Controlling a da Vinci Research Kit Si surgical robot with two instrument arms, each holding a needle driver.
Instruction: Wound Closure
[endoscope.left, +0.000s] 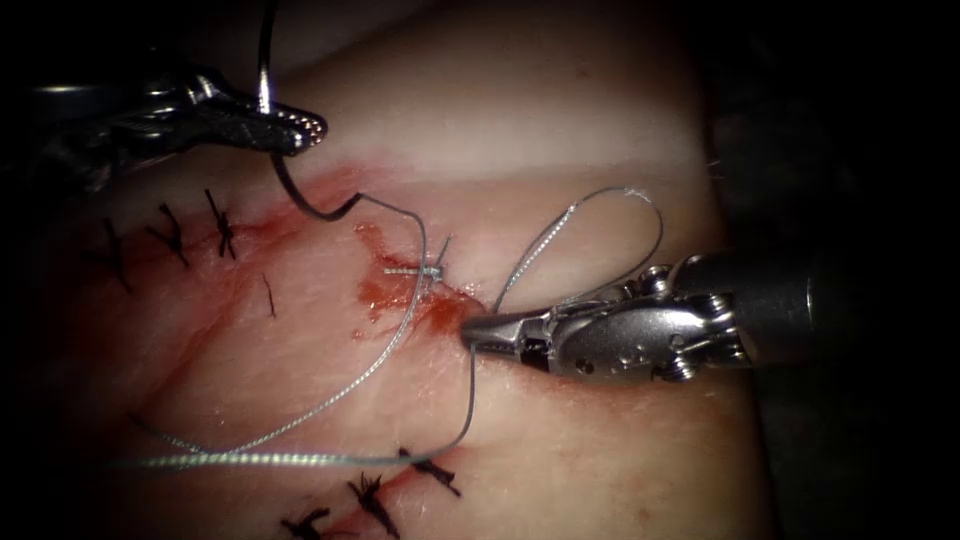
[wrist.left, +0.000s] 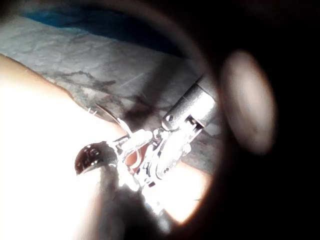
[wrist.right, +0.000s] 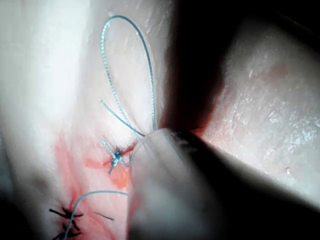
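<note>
Lying across the tissue (endoscope.left: 560, 120): dark tied stitches (endoscope.left: 220, 228) left of the cut's upper stretch, more stitches (endoscope.left: 372, 497) near its lower end, red fluid (endoscope.left: 385, 290) pooled round a small knot (endoscope.left: 428, 271) at mid-cut. Thread (endoscope.left: 380, 355) runs from the needle's end past the knot, down and left in a long silvery strand; a second strand arcs into a loop (endoscope.left: 620, 200) right of the cut and returns to the right tool's tip. Left tool (endoscope.left: 290, 128): enters from the upper left, held above the tissue, jaws clamped on the needle (endoscope.left: 300, 195) about mid-curve; the needle is clear of the tissue, one end rising past the jaws, the other curving down to where thread joins it. Right tool (endoscope.left: 480, 332): reaches in level from the right, tip at the cut just right of the knot, jaws together on the thread.
</note>
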